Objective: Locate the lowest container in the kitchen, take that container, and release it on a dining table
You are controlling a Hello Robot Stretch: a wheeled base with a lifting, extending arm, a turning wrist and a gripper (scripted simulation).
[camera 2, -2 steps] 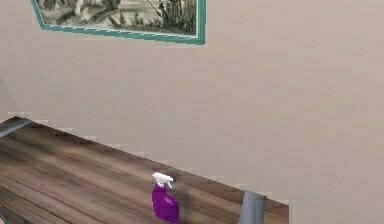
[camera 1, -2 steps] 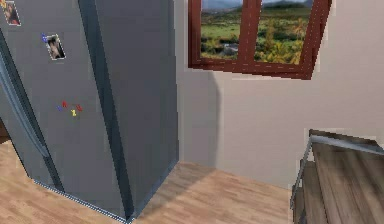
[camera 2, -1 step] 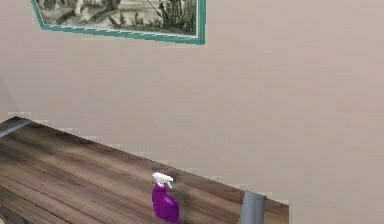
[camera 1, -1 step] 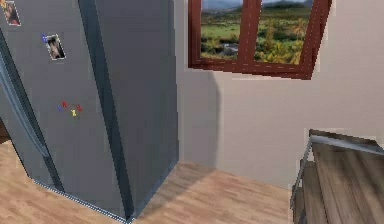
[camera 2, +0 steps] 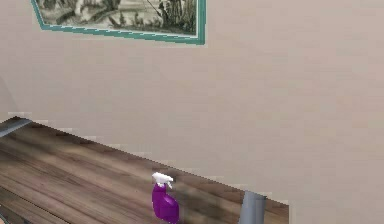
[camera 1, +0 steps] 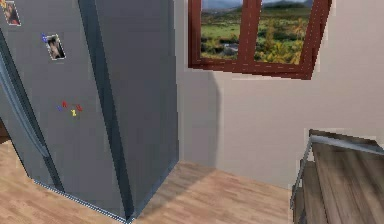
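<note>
Arm side view, grey thing [camera 2: 253, 207]: nearest, at 5 o'clock, a flat metal band across the counter [camera 2: 70, 165]. The bottom edge cuts it off. From its flat strip shape it is part of the counter, not a container.
Bottle [camera 2: 164, 199]: purple sprayer with a white trigger, at 6 o'clock. It is near the grey thing, on its 9 o'clock side and apart from it, and stands on its base as a sprayer is stored.
Counter: dark wood planks running from 9 to 5 o'clock, set against the wall [camera 2: 260, 110] so things can stand back from the open edge. It is probably the same surface as the one at 4 o'clock in the forward view.
Container: not surely found. Nothing here is clearly the kitchen's lowest one, so the locating step looks unfinished.
Gripper: its state cannot be told, nor where the container lies relative to it.
Floor [camera 1: 200, 195]: light wood, at 6 o'clock in the forward view.
Fridge [camera 1: 90, 110]: grey, at 9 o'clock, standing near the corner and carrying photos and magnets [camera 1: 72, 107].
Picture [camera 2: 120, 12]: teal-framed, on the wall at 11 o'clock in the arm side view.
Window [camera 1: 258, 35]: farthest, at 1 o'clock in the forward view, with a red-brown frame and green land beyond.
</note>
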